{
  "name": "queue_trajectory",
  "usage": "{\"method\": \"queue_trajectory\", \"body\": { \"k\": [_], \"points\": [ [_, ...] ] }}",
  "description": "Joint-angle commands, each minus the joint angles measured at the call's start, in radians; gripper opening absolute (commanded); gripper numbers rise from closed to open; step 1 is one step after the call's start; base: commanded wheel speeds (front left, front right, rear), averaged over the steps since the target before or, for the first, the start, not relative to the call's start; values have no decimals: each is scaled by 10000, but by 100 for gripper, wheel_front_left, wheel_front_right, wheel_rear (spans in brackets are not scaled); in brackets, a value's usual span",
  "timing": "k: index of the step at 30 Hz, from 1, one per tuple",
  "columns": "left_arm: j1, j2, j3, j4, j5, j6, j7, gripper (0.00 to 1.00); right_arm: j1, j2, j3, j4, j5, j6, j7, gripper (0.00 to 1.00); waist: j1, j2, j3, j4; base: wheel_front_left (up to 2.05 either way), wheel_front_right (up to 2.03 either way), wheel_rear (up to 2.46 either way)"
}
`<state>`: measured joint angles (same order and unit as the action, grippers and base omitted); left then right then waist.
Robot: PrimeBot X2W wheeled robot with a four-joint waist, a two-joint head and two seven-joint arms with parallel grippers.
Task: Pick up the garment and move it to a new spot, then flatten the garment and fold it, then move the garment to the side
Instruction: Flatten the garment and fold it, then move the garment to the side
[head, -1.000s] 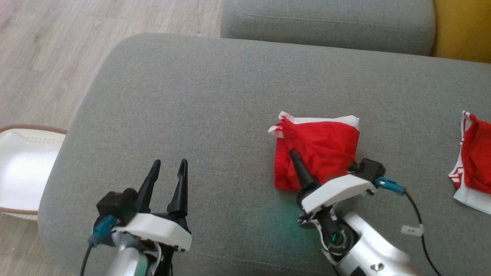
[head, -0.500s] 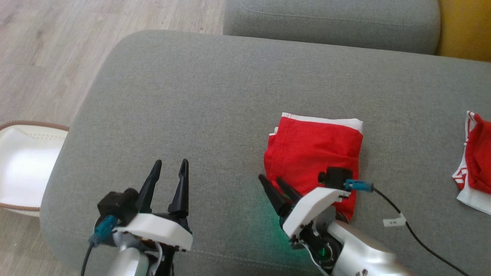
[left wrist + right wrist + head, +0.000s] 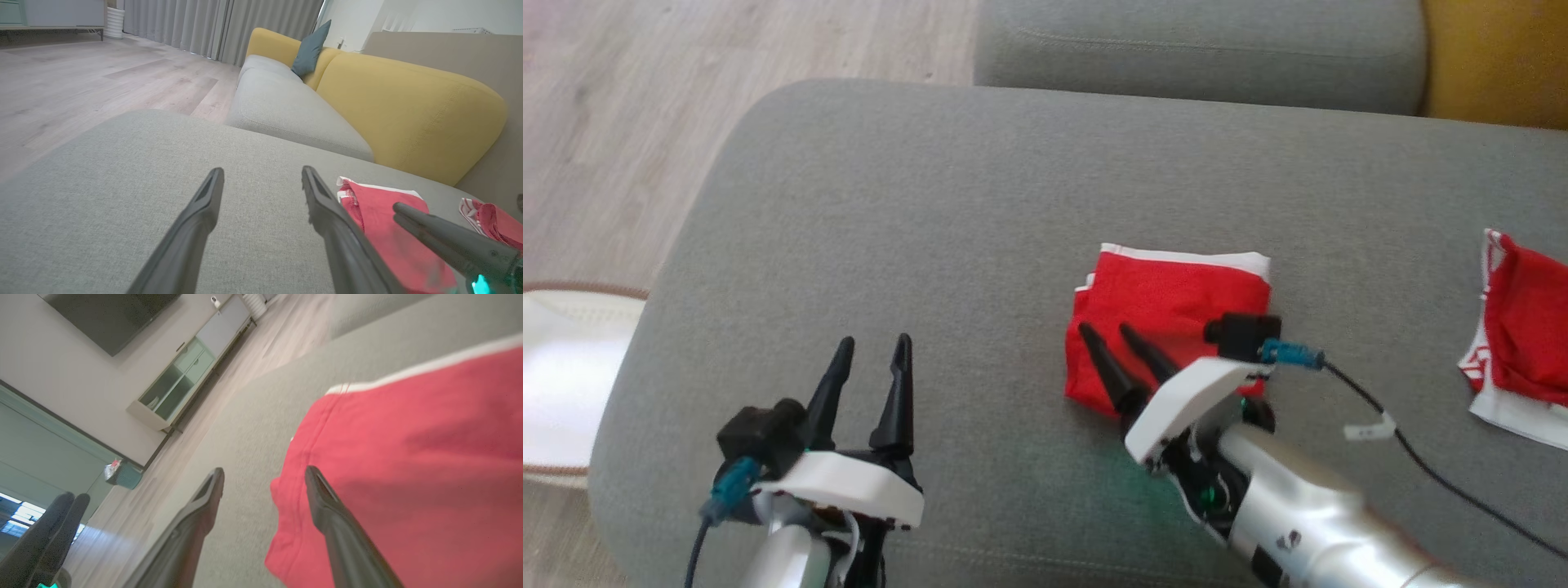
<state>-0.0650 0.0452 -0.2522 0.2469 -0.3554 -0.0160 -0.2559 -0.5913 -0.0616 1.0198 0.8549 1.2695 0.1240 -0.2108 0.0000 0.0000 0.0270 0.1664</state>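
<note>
Your right gripper [image 3: 1105,328] is spread wide w/ nothing in it, low over the near-left corner of the folded red garment [image 3: 1172,290]. In its wrist view one finger is over the red cloth and the other over bare grey cushion [image 3: 915,188] just beside the hem. Can't tell whether the tips touch the fabric. The fold looks done, so I'd judge you're on the last bit: shifting it aside. To do that well, drop the tips so they bracket the edge thru all layers, not just the top one, else the fold may peel open on the lift. Close firmly, lift only a little and carry it slowly so the far white-trimmed side trails flat. The left gripper [image 3: 874,340] is also agape and idle, well off to the right gripper's left w/ nothing btwn its fingers; leave it there. Mind the 2nd red garment [image 3: 1523,343] well off on the other side, and don't pile onto it.
</note>
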Motion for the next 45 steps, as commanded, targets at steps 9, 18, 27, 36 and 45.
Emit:
{"method": "queue_trajectory", "body": {
  "k": [9,18,27,36,45],
  "points": [
    [-418,51,687,-1197,-227,127,-59,100,-1030,-629,-2570,-257,-3619,67,-504,100,0,0,-169,-826,0,0,0],
    [-582,51,727,-1735,-297,93,-59,100,1691,-656,-7179,-3149,-9511,67,-508,100,0,0,-57,-1309,0,0,0],
    [-560,51,616,-1663,-276,58,-59,100,3950,72,-8915,-5658,-11773,67,-63,100,0,0,42,-1444,0,0,0],
    [-661,51,476,-1594,-302,25,-59,100,4458,110,-9145,-6729,-11774,67,378,100,0,0,175,-1236,0,0,0],
    [-679,51,246,-1404,-300,-36,-59,100,4479,113,-8966,-6465,-10773,67,1329,100,0,0,565,-906,0,0,0]
  ]
}}
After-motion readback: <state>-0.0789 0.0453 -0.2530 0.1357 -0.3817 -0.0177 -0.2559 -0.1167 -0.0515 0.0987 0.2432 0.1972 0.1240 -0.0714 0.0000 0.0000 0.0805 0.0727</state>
